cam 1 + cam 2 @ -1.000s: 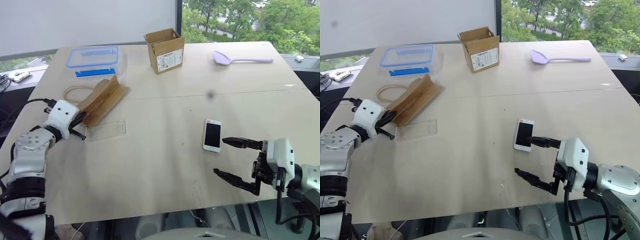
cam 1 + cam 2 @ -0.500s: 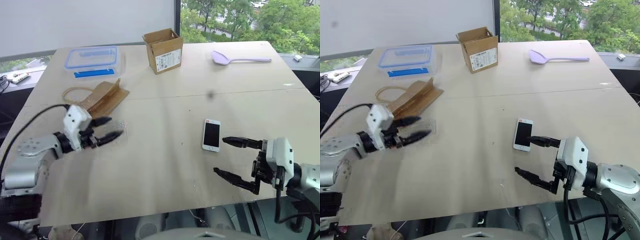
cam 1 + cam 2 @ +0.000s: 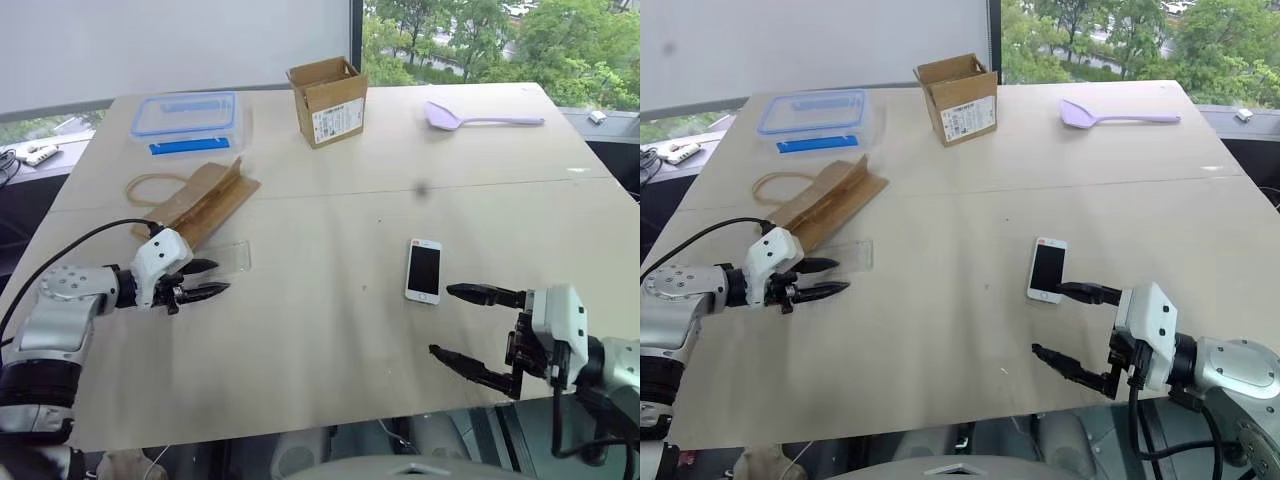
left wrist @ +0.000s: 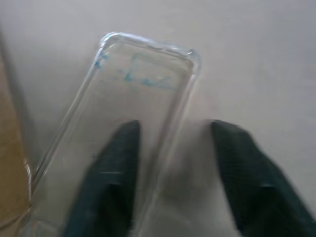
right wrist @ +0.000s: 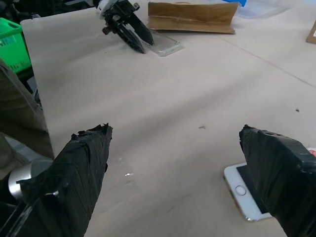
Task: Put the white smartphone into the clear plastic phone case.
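The left gripper (image 3: pixel 213 279) is seen low over the table (image 3: pixel 330 330), near its left edge. Its two black fingers are parted a little, and nothing is squeezed between them. In the left wrist view the clear plastic phone case (image 4: pixel 123 123) is seen lying flat under those fingers. One finger (image 4: pixel 111 177) is placed over the inside of the case and the other is placed just outside its long rim, so the rim is found in the gap. Whether the fingers touch the case cannot be told. Just behind this gripper and the case, the brown paper bag (image 3: pixel 205 200) is laid folded, with one side standing up.

The right gripper (image 3: pixel 467 325) is held above the near right part of the table. Its fingers are spread wide apart and nothing is held in them. The white smartphone (image 3: pixel 424 270) is found just in front of this gripper and a bit to the left of its upper fingertip, lying flat with the dark screen up. It is not touched by the gripper. The phone and the case are kept well apart, one near each gripper.

Far beyond the left gripper, a clear box with a blue lid (image 3: pixel 185 117) is set. A small cardboard box (image 3: pixel 328 100) and a pale purple spoon (image 3: pixel 482 117) are seen at the far side of the table
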You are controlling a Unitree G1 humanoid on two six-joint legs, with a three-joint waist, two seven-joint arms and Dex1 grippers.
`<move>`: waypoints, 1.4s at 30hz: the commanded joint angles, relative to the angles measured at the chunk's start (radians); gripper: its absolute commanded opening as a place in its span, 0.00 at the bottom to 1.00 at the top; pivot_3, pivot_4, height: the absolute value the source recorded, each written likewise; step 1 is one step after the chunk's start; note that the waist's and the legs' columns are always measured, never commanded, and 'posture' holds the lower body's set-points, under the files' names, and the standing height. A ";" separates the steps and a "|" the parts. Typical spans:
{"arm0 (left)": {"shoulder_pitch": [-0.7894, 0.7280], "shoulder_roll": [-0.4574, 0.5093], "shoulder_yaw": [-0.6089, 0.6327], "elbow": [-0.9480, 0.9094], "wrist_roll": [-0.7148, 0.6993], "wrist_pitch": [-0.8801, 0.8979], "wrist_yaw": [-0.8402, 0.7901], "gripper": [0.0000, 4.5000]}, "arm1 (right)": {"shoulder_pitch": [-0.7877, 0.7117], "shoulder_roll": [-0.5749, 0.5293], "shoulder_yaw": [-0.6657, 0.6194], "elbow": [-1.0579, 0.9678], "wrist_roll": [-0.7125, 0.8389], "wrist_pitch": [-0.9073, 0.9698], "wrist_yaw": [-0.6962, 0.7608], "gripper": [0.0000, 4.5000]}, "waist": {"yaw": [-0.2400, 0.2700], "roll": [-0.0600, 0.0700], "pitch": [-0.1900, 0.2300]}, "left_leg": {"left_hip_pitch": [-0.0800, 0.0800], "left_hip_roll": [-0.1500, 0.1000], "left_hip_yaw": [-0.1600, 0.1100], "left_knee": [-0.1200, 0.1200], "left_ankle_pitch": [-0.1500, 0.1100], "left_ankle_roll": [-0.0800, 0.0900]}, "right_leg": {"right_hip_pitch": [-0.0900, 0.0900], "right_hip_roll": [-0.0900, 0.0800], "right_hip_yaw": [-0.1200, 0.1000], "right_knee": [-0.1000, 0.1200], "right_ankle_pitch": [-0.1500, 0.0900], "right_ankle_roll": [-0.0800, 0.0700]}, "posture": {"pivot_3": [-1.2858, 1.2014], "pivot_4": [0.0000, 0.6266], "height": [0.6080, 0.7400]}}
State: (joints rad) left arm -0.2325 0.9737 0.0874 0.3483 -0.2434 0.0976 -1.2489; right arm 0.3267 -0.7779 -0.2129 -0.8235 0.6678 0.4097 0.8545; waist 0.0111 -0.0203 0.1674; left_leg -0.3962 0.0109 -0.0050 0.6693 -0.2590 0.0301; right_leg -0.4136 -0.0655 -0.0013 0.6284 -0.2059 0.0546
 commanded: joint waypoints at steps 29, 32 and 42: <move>-0.162 -0.233 -0.376 -0.507 -0.001 0.292 0.037 0.02 | -0.012 -0.024 -0.062 -0.076 0.026 0.038 -0.054 1.00 | 0.004 -0.001 0.000 | -0.001 -0.003 -0.001 0.001 0.000 0.000 | 0.000 0.002 0.001 0.000 0.000 0.000 | 0.52 0.24 1.00; -0.151 -0.254 -0.388 -0.485 0.013 0.251 0.035 0.02 | -0.018 -0.023 -0.053 -0.081 0.026 0.053 -0.073 1.00 | 0.000 -0.001 0.000 | -0.001 -0.003 -0.001 0.001 0.000 0.000 | 0.000 0.002 0.002 0.000 0.000 0.000 | 0.52 0.24 1.00; -0.142 -0.300 -0.403 -0.458 0.012 0.182 0.001 0.02 | -0.126 0.016 0.060 -0.076 -0.027 0.175 -0.260 1.00 | 0.002 -0.001 0.000 | -0.001 -0.003 -0.002 0.001 0.000 0.000 | 0.000 0.002 0.002 0.001 0.000 0.000 | 0.52 0.24 1.00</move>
State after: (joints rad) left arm -0.3769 0.6734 -0.3240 -0.0945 -0.2192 0.3092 -1.2289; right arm 0.2132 -0.7586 -0.1657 -0.8670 0.6595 0.5599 0.6306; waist 0.0134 -0.0211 0.1679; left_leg -0.3975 0.0076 -0.0072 0.6706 -0.2589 0.0302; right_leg -0.4135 -0.0634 0.0005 0.6290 -0.2059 0.0546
